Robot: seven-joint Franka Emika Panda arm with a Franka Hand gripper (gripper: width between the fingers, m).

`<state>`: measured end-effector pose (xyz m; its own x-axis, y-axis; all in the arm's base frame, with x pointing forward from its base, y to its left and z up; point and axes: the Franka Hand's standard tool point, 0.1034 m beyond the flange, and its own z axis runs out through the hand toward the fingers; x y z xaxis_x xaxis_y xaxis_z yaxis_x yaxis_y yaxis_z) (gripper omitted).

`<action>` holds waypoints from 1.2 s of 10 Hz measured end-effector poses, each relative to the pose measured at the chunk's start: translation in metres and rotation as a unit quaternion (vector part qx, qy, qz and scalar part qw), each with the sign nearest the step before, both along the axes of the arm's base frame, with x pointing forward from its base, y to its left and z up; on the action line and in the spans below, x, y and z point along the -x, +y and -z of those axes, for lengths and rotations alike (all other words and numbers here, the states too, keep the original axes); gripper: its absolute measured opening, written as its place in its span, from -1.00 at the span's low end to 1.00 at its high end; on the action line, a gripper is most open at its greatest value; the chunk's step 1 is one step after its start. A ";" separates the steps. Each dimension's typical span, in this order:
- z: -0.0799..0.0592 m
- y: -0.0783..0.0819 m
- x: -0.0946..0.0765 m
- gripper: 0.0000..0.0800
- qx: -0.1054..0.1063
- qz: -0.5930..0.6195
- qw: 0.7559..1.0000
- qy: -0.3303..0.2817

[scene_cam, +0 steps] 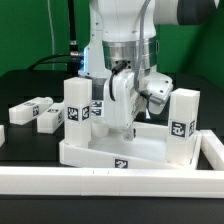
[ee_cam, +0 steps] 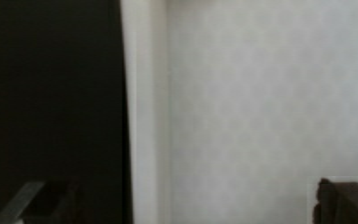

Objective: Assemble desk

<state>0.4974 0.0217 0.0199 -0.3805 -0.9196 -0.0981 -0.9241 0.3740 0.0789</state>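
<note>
The desk slab (scene_cam: 120, 152) lies flat on the black table, white with a raised rim. One white tagged leg (scene_cam: 78, 104) stands upright on its corner at the exterior view's left, and another leg (scene_cam: 182, 115) stands on the corner at the right. My gripper (scene_cam: 124, 124) hangs low over the slab between them, roughly midway. In the wrist view a blurred white surface (ee_cam: 247, 100) fills most of the picture beside black table. The gripper (ee_cam: 186, 200) is open, its dark fingertips (ee_cam: 348, 200) far apart, with nothing gripped.
Two loose tagged legs (scene_cam: 30, 108) (scene_cam: 50, 120) lie on the black table at the exterior view's left. A long white border rail (scene_cam: 110, 180) runs along the front and turns up the right side (scene_cam: 212, 150). Cables hang behind the arm.
</note>
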 end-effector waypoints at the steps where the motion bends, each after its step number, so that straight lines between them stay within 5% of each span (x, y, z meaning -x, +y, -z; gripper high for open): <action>1: 0.000 0.000 0.000 0.59 0.000 -0.002 1.000 0.000; 2: 0.000 0.000 0.000 0.59 0.000 -0.004 1.000 0.000; 5: 0.001 0.000 0.001 -0.64 0.000 -0.005 1.000 0.001; 7: 0.002 0.002 0.002 -0.82 -0.001 -0.017 1.000 0.001; 12: 0.002 0.002 0.003 -0.82 -0.001 -0.026 1.000 0.000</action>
<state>0.4949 0.0235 0.0184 -0.3327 -0.9378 -0.0997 -0.9421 0.3257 0.0798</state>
